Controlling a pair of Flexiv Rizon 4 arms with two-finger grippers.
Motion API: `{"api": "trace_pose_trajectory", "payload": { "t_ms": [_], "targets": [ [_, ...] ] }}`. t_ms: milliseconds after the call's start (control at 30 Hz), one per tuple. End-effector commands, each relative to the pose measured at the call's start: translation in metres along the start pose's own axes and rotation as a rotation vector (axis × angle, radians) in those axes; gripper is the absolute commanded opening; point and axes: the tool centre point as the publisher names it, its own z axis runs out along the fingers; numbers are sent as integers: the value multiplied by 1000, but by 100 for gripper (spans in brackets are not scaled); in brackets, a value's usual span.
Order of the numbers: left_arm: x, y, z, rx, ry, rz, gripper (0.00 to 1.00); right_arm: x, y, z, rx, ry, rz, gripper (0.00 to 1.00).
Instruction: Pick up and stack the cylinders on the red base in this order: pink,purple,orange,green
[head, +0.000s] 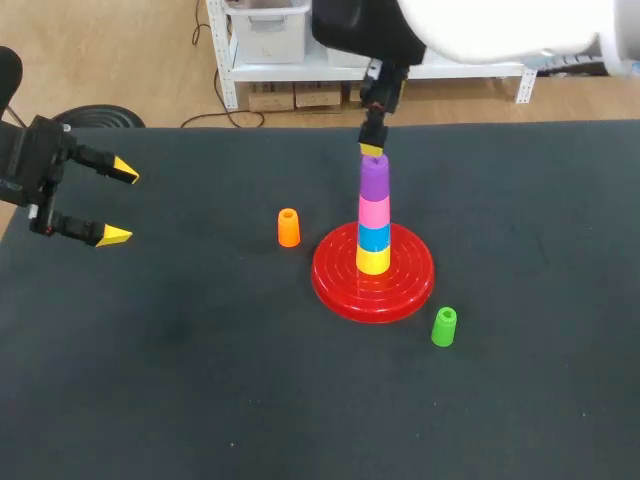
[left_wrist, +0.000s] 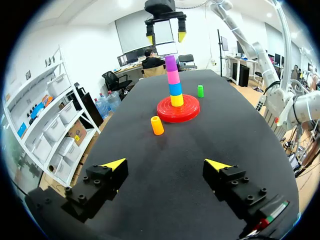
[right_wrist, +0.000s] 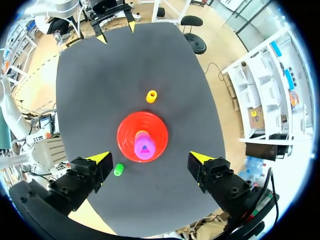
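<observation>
Spread wide and empty, right gripper (right_wrist: 150, 157) hangs over the purple-topped stack (head: 374, 215) on the red base (head: 400, 285), left gripper (head: 120, 204) equally agape, while the orange cylinder (head: 288, 228) beside the base looks light, stiff and smooth, best pinched across its sides mid-height.

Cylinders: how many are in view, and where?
6. Four stacked on the red base, bottom up: yellow, blue, pink, purple. The orange cylinder stands loose at the base's left in the head view, the green cylinder at its front right.
</observation>
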Motion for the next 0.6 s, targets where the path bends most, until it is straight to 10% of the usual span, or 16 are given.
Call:
{"api": "trace_pose_trajectory", "payload": {
  "t_ms": [33, 600],
  "targets": [
    [1, -1, 0, -2, -1, 2, 100, -24, -12, -2, -18, 23, -22, 100],
    [1, -1, 0, -2, -1, 2, 100, -94, -37, 53, -151, 32, -142, 100]
  ]
}}
